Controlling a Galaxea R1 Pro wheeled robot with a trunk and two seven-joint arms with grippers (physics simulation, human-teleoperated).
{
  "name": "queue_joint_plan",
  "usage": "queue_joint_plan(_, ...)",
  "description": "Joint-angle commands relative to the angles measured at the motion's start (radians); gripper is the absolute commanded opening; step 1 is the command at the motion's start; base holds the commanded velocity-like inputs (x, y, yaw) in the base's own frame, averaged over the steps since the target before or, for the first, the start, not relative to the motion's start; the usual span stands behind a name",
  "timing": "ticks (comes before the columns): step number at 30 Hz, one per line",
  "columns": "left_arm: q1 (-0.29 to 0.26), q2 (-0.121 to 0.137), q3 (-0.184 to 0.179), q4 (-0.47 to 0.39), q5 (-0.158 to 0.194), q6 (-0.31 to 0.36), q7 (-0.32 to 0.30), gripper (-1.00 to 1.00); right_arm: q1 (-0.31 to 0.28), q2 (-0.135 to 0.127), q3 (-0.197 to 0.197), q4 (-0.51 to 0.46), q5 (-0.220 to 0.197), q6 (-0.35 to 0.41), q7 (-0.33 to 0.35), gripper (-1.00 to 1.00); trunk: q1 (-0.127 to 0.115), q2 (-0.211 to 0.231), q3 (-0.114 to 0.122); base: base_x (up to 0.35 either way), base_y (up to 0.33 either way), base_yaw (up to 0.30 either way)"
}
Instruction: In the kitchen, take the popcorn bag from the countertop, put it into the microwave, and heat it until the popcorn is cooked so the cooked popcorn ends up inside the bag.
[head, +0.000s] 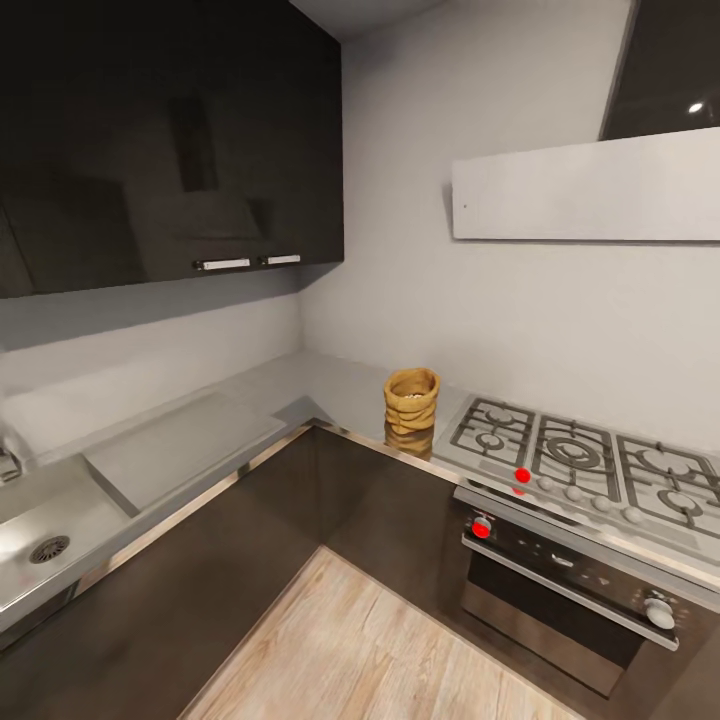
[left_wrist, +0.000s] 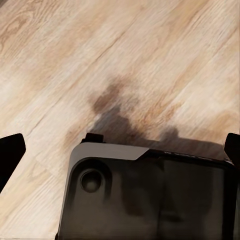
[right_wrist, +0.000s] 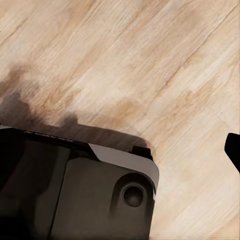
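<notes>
The popcorn bag stands upright on the countertop beside the hob, well above and ahead of both end effectors, which point at the wooden floor, spread apart and holding nothing, neither clearly nearer.

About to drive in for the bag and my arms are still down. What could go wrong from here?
1. The bag stands right beside the hob; a wide reach could knock the grates or the knobs.
2. It is an open, light sack near the countertop corner; a nudge may tip it.
3. Both wrist views face the floor, so the jaws give no close view yet.
</notes>
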Motion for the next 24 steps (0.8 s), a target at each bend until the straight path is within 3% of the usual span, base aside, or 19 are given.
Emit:
queue_joint_plan(1,0.001,-0.002,0.003,0.002,0.001,0.0,0.001,1.0,-0.001,0.001,0.003,0.003,-0.001,-0.004,0.001,1.0,0.0,-0.001,0.0,0.0,0.0,0.0)
queue_joint_plan(15,0.028,-0.002,0.004,0.004,0.0,0.004,-0.002,1.0,0.0,0.0,0.003,0.006,-0.001,-0.004,0.001,1.0,0.0,-0.001,0.0,0.003,0.0,0.0)
queue_joint_plan(24,0.041,-0.004,0.004,0.003,0.001,0.005,0.005,1.0,0.0,0.0,0.003,0.005,-0.003,-0.005,0.001,1.0,0.0,-0.001,0.0,0.137,0.038,0.0)
